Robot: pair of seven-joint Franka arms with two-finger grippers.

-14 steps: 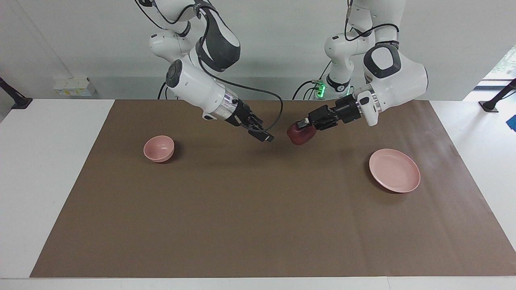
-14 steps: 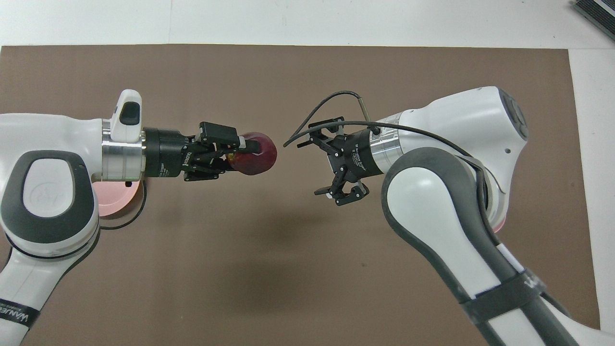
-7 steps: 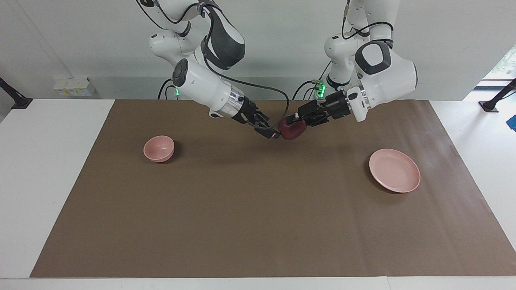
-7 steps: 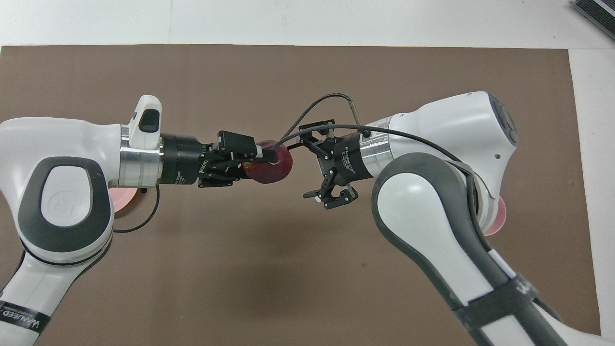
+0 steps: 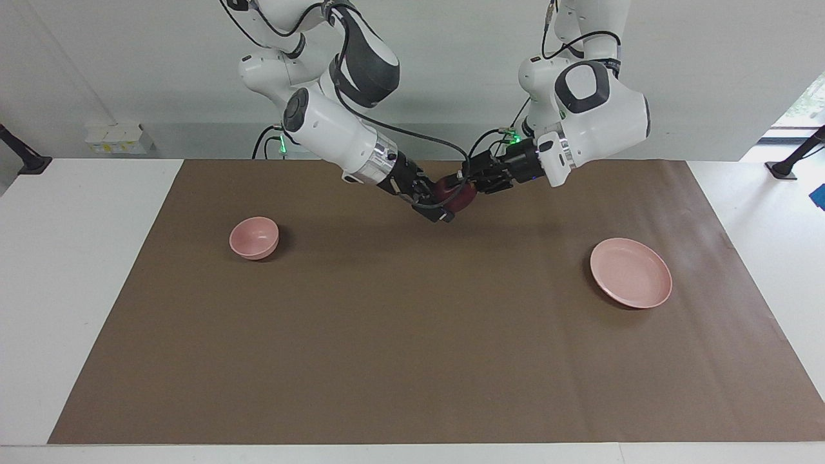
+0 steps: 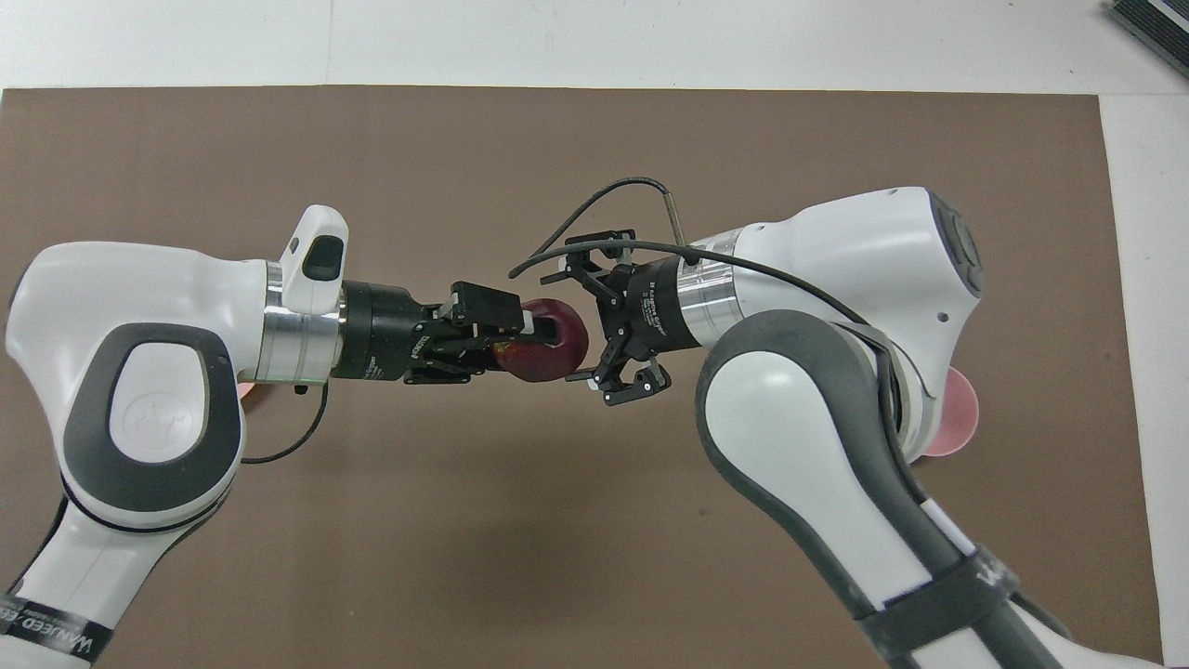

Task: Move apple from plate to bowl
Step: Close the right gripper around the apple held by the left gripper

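The dark red apple [image 5: 459, 197] [image 6: 557, 349] hangs in the air over the middle of the brown mat, with my left gripper [image 5: 470, 183] [image 6: 526, 327] shut on it. My right gripper [image 5: 442, 202] [image 6: 585, 331] faces it, open, one finger on either side of the apple's free end. I cannot tell whether those fingers touch it. The pale pink plate [image 5: 631, 273] lies bare toward the left arm's end, mostly hidden under the left arm from overhead. The small pink bowl [image 5: 254, 237] [image 6: 959, 414] stands toward the right arm's end.
A brown mat [image 5: 412, 361] covers most of the white table. Small white boxes [image 5: 119, 137] sit off the mat at the right arm's end, near the wall. A dark flat object [image 6: 1152, 23] lies at the table corner farthest from the robots at that same end.
Both grippers closed the gap between them over the mat's middle. The left one carried the apple toward the right one, whose open fingers now straddle the apple's end.
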